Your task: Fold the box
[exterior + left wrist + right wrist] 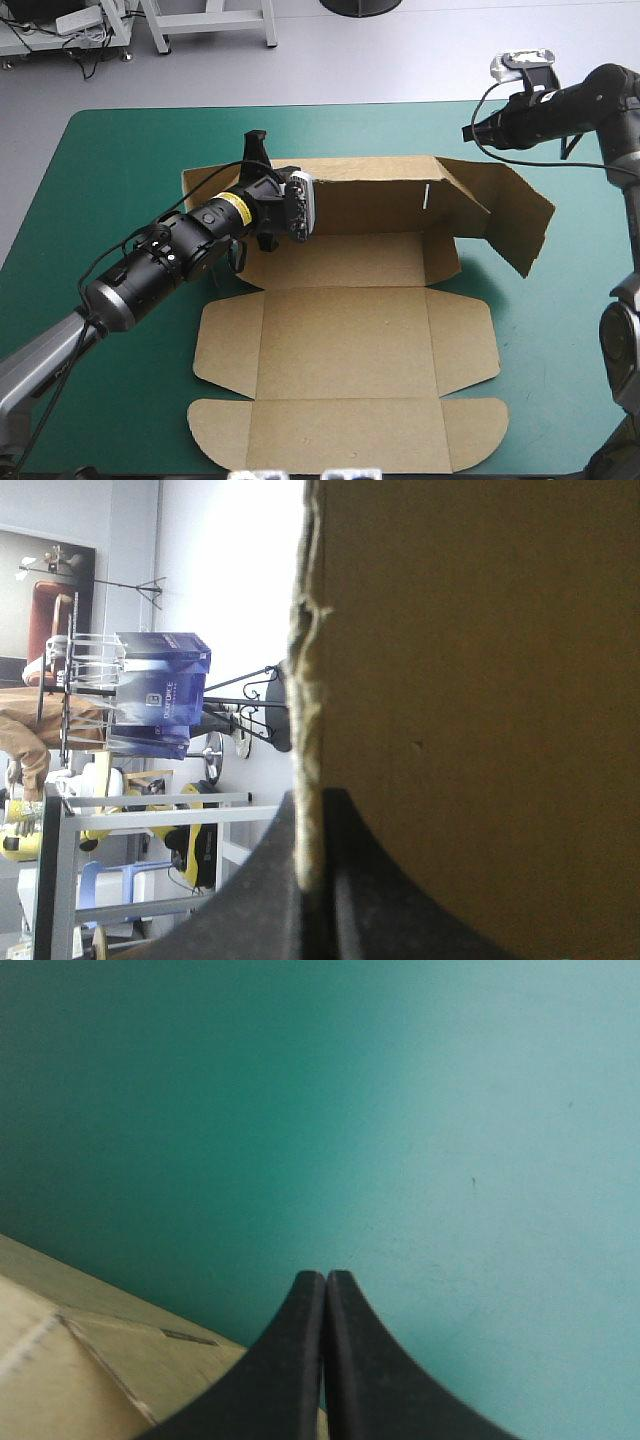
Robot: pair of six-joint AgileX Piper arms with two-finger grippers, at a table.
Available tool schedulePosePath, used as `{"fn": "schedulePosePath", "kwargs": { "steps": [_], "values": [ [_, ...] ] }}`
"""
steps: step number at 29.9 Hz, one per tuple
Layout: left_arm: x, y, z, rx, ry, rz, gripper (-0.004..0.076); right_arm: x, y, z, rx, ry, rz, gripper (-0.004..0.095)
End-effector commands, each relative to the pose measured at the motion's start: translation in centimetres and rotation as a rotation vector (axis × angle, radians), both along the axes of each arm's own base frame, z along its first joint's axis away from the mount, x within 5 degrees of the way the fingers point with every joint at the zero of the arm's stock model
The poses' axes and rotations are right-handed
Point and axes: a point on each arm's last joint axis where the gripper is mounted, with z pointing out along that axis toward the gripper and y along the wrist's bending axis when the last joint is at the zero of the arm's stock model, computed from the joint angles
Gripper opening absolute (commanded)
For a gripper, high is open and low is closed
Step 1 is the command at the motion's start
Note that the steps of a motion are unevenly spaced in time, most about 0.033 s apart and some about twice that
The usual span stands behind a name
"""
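Box is pinched at its back wall by left fingers; right fingers, touching and empty, hover farther off.

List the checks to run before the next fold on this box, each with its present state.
1. Left gripper clamped on the box: ok, the far wall's edge sits between its fingers.
2. Far wall raised: ok, it stands upright.
3. Right gripper free: ok, shut on nothing, over the teal-green cover.
4. Right end flap tucked: not ok, it splays outward.
5. Near panels lying flat: ok.
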Motion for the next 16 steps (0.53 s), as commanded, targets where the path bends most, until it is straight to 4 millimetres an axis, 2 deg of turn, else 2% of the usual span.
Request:
{"fn": "schedulePosePath", "kwargs": {
  "steps": [1,7,16],
  "values": [
    [-0.3,1.0,3.1,-0.086,-0.127,0.005,-0.0009,-0.2,0.3,1.4,0.059,-0.042,0.012,-0.0020],
    [0.6,2.0,3.0,-0.072,-0.144,0.036,-0.0009,-0.1,0.7,-0.4,0.068,0.090,0.093,-0.0020],
    [2.0,2.2,1.8,-0.058,-0.135,0.054,-0.0009,-0.4,1.8,-0.3,0.163,0.099,0.143,-0.0020]
  ]
}}
